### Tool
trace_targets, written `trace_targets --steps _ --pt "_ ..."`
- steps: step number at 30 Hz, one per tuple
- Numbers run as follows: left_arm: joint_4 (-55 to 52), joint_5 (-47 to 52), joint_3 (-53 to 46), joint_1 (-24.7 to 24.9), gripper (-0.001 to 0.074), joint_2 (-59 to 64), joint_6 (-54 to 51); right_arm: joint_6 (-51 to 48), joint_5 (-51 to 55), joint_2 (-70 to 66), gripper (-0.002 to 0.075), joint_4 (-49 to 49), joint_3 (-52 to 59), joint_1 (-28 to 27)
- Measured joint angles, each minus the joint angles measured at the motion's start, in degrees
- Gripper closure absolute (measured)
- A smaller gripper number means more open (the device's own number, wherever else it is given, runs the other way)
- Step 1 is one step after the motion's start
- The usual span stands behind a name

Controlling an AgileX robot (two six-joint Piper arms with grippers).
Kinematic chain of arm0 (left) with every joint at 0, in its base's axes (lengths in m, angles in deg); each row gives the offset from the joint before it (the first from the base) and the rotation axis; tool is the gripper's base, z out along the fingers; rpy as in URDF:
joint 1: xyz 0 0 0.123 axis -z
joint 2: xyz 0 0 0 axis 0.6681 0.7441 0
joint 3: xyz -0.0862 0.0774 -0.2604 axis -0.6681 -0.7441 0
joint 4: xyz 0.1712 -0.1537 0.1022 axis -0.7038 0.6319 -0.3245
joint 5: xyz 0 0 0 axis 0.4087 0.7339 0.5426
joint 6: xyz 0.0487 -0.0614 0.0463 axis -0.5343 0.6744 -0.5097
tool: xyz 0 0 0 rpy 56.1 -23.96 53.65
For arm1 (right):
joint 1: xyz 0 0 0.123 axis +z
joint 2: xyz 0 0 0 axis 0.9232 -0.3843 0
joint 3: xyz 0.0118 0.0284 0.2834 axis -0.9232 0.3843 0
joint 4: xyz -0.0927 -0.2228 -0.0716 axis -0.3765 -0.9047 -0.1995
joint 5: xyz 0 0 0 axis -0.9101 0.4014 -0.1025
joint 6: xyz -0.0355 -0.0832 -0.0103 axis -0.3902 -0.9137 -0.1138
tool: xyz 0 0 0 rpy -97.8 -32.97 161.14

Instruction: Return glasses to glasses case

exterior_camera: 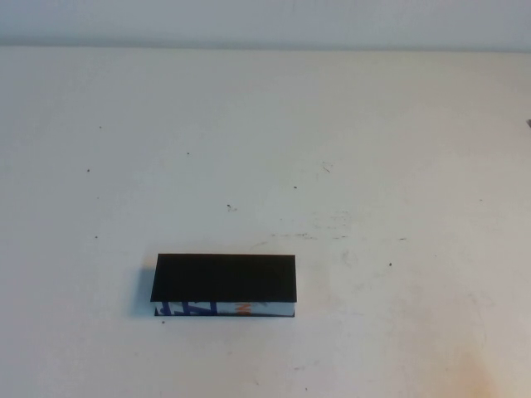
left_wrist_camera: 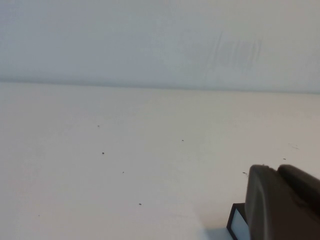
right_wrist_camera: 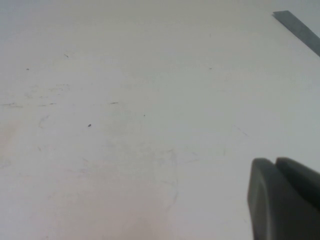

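The glasses case [exterior_camera: 224, 278] lies shut on the white table, left of centre near the front; its black lid is on top and its white front edge bears blue and orange marks. The glasses are out of view. In the left wrist view my left gripper [left_wrist_camera: 277, 170] is shut with nothing in it, and a corner of the glasses case [left_wrist_camera: 239, 225] shows just beside its fingers. My right gripper [right_wrist_camera: 274, 162] is shut and empty over bare table. Neither arm appears in the high view.
The white tabletop [exterior_camera: 348, 166] carries small dark specks and faint scuffs. A wall rises behind its far edge. A grey strip [right_wrist_camera: 300, 30] lies at a corner of the right wrist view.
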Motion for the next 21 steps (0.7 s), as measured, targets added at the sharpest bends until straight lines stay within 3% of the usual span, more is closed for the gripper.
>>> trace_targets --steps 17,19,21 --pt "0.1 0.0 0.0 0.0 0.0736 0.0 0.0 0.0 0.0 0.0 0.0737 0.0 0.0 0.0" --pt "-5.0 0.0 0.0 0.0 0.0736 0.1 0.0 0.0 0.0 0.0 0.0737 0.0 0.0 0.0" --pt "-17.1 0.6 0.0 -0.2 0.0736 0.2 0.8 0.0 0.0 0.0 0.0737 0.0 0.0 0.0"
